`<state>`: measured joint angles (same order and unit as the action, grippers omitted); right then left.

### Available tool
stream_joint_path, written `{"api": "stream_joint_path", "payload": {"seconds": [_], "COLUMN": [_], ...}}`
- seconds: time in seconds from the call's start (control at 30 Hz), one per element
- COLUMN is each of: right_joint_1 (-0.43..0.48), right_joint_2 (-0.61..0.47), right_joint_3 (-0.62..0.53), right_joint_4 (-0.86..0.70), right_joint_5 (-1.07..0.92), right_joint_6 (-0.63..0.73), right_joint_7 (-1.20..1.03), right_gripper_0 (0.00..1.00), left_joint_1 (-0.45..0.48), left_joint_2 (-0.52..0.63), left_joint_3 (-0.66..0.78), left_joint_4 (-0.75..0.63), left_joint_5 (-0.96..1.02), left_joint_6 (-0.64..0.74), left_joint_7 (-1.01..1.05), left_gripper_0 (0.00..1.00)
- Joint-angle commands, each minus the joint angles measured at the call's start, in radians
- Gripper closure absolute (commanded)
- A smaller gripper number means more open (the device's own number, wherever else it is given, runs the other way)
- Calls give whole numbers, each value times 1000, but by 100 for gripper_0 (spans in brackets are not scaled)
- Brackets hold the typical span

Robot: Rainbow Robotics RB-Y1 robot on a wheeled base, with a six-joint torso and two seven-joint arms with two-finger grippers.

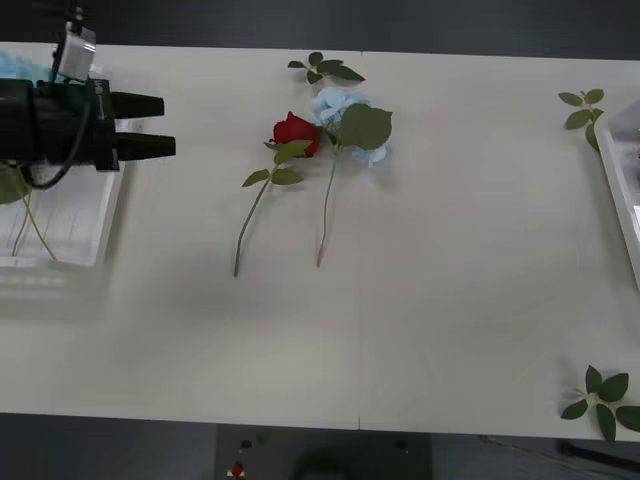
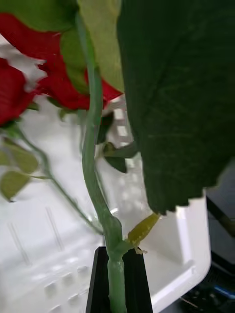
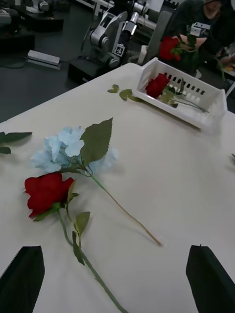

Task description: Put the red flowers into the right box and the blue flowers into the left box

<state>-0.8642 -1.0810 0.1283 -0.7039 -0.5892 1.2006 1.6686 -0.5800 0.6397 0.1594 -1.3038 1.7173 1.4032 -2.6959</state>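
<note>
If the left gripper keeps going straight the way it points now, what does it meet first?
Probably the red rose lying on the table, with the blue flower just beyond; the left gripper is open above the left box, though its height is unclear.

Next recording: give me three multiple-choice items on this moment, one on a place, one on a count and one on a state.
1. Where is the left gripper?
A. Mid-table, over the loose flowers
B. At the table's left end, by the left box
C. Above the right box

2. How many flowers with blooms lie on the bare table between the boxes?
A. Two
B. Four
C. None

3. What is the right gripper doing?
A. Open and holding nothing
B. Shut on a blue flower
C. Shut on a rose stem

Answers:
1 B: the left gripper, fingers open, is above the left box.
2 A: one red rose and one blue flower lie side by side mid-table.
3 C: the right gripper clamps a rose stem above the right box.
</note>
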Motion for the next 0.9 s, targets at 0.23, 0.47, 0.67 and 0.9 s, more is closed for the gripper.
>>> {"api": "stream_joint_path", "payload": {"seconds": [0.23, 0.47, 0.67, 0.9], "right_joint_1": [313, 324, 312, 309], "right_joint_2": [23, 26, 32, 33], "right_joint_3": [-124, -134, -139, -160], "right_joint_4": [-238, -269, -301, -324], "right_joint_5": [89, 74, 74, 88], "right_joint_6": [-156, -154, -154, -141], "right_joint_7": [5, 3, -9, -17], "right_gripper_0": [100, 100, 100, 100], "left_joint_1": [-38, -43, -70, -86], "left_joint_2": [-179, -178, -129, -106], "left_joint_3": [-9, -182, -383, -485], "left_joint_4": [-103, -101, -101, -103], "left_joint_5": [-318, -380, -429, -533], "left_joint_6": [-53, -242, -441, -510], "left_joint_7": [48, 125, 354, 763], "left_gripper_0": [16, 16, 16, 16]}}
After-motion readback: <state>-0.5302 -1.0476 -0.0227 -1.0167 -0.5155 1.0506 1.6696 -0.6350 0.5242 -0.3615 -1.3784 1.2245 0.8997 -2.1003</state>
